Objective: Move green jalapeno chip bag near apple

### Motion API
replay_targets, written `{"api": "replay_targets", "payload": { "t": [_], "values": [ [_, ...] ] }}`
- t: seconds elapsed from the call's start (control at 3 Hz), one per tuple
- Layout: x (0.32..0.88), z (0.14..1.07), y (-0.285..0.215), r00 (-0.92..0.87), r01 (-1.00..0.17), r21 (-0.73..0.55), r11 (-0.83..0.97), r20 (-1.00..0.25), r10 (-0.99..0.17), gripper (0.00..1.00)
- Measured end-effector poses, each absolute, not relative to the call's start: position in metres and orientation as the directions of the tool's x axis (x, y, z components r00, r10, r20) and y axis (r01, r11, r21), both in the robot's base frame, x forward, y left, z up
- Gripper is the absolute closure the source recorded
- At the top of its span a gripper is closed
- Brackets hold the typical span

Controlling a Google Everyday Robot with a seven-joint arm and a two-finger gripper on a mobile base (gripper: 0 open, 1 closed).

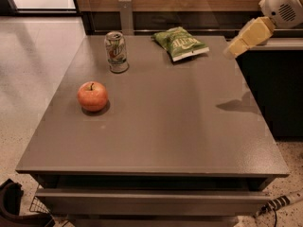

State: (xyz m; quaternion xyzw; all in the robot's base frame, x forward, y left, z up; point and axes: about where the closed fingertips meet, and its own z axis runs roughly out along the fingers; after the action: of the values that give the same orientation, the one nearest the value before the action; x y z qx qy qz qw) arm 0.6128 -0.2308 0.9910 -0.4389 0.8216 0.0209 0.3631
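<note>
The green jalapeno chip bag (pixel 180 43) lies flat at the far middle of the grey table (pixel 156 126), white edge toward the front right. The red-orange apple (pixel 92 96) sits on the left part of the table, well apart from the bag. My gripper (pixel 233 50) hangs in the air at the upper right, above the table's far right corner, to the right of the bag and not touching it. It holds nothing that I can see.
A green-and-white soda can (pixel 116 52) stands upright at the far left, between the apple and the bag. A wood-panel wall and a dark counter (pixel 279 74) lie behind and to the right. The table has a drawer.
</note>
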Motion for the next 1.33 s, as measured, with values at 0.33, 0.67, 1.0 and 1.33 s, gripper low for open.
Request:
{"api": "replay_targets", "payload": {
  "t": [0.33, 0.67, 1.0, 1.33],
  "values": [
    [0.652, 0.989, -0.225, -0.376, -0.650, -0.229, 0.725, -0.733, -0.568, 0.00],
    [0.673, 0.983, -0.214, -0.388, -0.572, -0.168, 0.803, -0.807, -0.445, 0.00],
    [0.686, 0.986, -0.210, -0.367, -0.533, -0.158, 0.831, -0.842, -0.395, 0.00],
    [0.696, 0.984, -0.208, -0.371, -0.529, -0.153, 0.835, -0.843, -0.389, 0.00]
  ]
}}
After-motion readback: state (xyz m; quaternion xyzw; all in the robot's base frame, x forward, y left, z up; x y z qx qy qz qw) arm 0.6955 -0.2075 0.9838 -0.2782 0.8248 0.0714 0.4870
